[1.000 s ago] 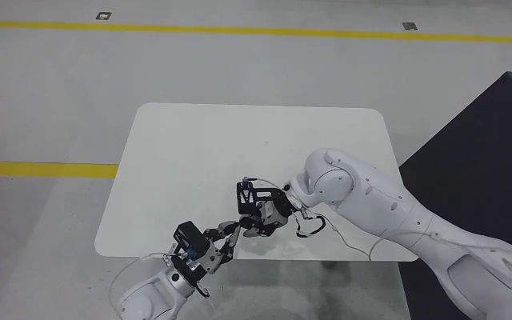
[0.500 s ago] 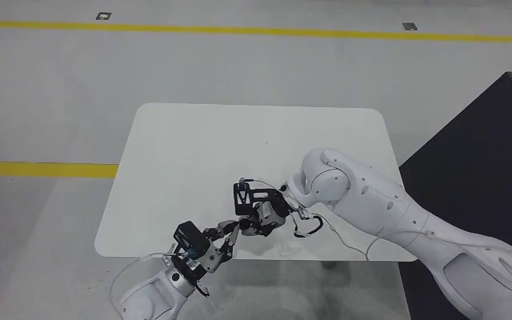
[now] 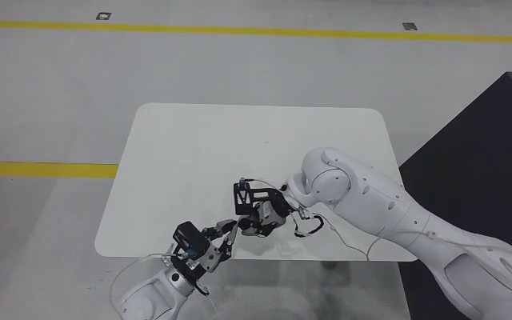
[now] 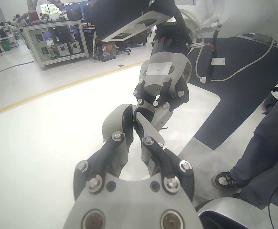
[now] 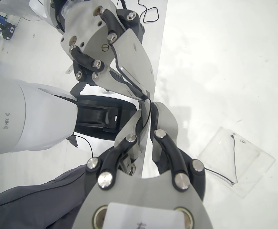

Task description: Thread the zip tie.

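Left tool [image 4: 133, 124], clenched on zip tie [image 5: 146, 123] (right tool [image 5: 146, 111]: cannot tell), has barely shifted.

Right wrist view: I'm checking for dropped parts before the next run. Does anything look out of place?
A thin black strand lies curled on the floor past the table edge, possibly a dropped tie. Another tie pokes out of the clear sleeve on the table.

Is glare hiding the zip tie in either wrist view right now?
Left wrist view: the table glares white around the left gripper. Right wrist view: no, the zip tie stands out as a thin dark line against the bright table.
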Motion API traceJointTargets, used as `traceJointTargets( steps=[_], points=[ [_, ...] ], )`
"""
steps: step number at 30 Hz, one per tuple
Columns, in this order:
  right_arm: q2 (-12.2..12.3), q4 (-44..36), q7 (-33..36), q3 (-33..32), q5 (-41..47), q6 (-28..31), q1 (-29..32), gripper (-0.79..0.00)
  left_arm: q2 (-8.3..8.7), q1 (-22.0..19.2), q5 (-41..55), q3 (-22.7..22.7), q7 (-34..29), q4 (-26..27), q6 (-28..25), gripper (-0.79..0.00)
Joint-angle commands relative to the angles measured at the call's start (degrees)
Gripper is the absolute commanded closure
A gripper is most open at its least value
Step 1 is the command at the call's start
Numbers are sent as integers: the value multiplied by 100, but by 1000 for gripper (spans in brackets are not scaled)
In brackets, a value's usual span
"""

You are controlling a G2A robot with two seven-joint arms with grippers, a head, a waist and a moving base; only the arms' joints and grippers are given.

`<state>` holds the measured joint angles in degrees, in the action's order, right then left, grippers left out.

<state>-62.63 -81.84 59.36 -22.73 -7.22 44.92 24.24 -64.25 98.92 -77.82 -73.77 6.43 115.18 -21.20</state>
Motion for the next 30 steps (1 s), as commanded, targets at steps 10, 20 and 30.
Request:
traceJointTargets(
  steps=[10, 20, 30],
  points=[
    [35, -23, 0, -47, -10, 0, 8, -89, 3, 3, -39, -5, 33, 6, 11, 0],
    [79, -90, 5, -72, 11, -5, 27, -3, 7, 37, -87, -5, 86, 15, 31, 0],
    [100, 10, 6, -89, 76, -6, 50, 0, 13, 52, -66, -4, 112, -19, -45, -126]
  ],
)
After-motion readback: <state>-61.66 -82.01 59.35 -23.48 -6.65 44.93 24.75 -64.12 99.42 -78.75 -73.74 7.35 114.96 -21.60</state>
